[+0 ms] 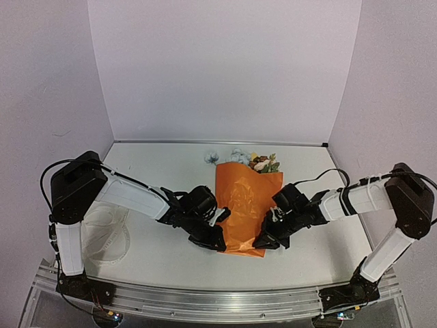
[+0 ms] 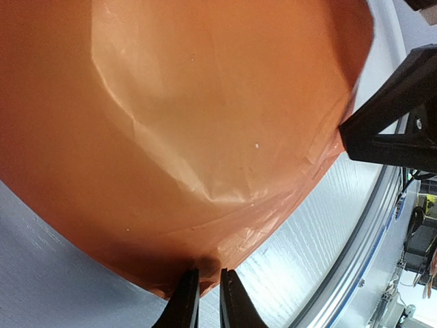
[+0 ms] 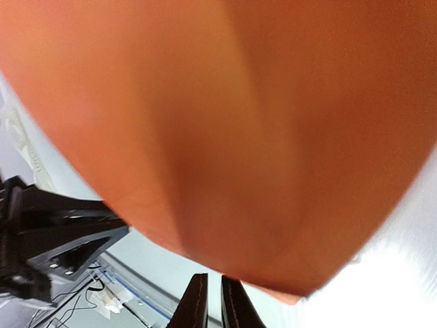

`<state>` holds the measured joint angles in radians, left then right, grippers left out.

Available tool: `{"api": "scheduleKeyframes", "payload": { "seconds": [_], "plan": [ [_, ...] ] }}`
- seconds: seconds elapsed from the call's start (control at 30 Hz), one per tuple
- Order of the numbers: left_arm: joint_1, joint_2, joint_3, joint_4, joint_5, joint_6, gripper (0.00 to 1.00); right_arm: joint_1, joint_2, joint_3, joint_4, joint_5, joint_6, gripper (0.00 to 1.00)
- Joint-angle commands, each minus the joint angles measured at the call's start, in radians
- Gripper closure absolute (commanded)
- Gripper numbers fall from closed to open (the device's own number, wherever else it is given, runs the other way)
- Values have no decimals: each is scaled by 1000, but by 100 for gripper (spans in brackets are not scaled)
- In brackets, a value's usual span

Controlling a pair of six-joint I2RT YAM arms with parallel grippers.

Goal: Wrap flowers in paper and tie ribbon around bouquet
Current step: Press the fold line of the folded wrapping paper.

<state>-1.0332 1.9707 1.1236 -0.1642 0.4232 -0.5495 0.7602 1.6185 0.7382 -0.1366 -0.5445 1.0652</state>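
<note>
**Bouquet lies lengthwise, narrow end toward the arms**

Low in the top view, the left gripper and the right gripper sit at the two near corners of the bouquet. The left jaws are almost together and pinch the edge of the orange paper. The right jaws are almost together at the blurred edge; whether they pinch it I cannot tell. The ribbon lies in loops at lower left, well apart. The bouquet rests at the centre of the counter, its long axis running near to far. The flowers show at the far, wide end.

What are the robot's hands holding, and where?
Both pinch the paper by its near edge: left gripper at the left corner, right gripper at the right.
</note>
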Motion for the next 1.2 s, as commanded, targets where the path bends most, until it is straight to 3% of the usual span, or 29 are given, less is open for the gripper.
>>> {"api": "scheduleKeyframes", "payload": {
  "seconds": [0.0,0.43,0.77,1.17],
  "plan": [
    [-2,18,0,-21,-29,7,87,24,-61,71,-12,-12,13,91],
    [-2,11,2,-18,-29,1,87,28,51,55,1,121,-95,92],
    [3,-24,35,-38,-27,11,82,27,84,-43,85,175,-67,93],
    [85,-3,89,93,157,-15,75,27,96,-59,87,158,-53,93]
  ]
}}
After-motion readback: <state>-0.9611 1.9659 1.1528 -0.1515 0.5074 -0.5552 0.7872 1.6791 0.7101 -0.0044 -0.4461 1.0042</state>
